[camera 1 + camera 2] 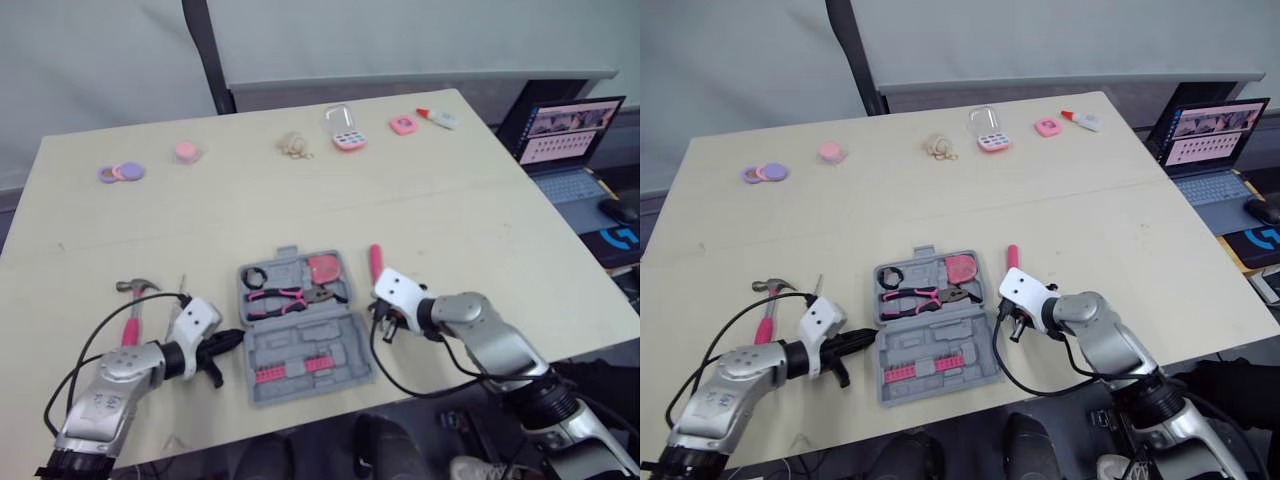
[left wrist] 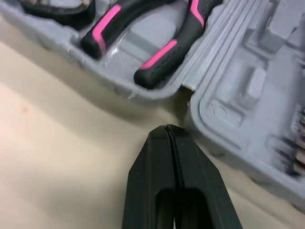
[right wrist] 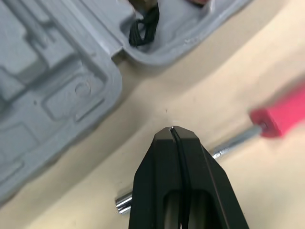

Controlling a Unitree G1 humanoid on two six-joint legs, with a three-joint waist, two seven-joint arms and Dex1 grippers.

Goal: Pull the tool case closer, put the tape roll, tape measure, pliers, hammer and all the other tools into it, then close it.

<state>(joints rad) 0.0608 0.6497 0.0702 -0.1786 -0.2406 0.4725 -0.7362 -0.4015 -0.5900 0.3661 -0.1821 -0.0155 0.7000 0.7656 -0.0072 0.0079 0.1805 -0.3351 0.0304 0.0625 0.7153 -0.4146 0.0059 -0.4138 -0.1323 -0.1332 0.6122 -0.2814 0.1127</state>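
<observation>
Right of the case [image 1: 300, 375], the screwdriver [image 1: 376, 262] runs up the frame with its shaft beneath the right gripper [image 1: 386, 322], pressed together empty, as is the left gripper [image 1: 228, 343].

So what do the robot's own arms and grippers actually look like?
The left arm and right arm are silver-grey metal with rounded joints. Each wrist carries a white boxy housing, and a looped black cable trails off each forearm. The left gripper and right gripper have smooth, tapered matte-black jaws.

Grey tool case [image 1: 300, 342] open (pliers [image 1: 288, 298] inside); hammer [image 1: 131, 325] left.
</observation>
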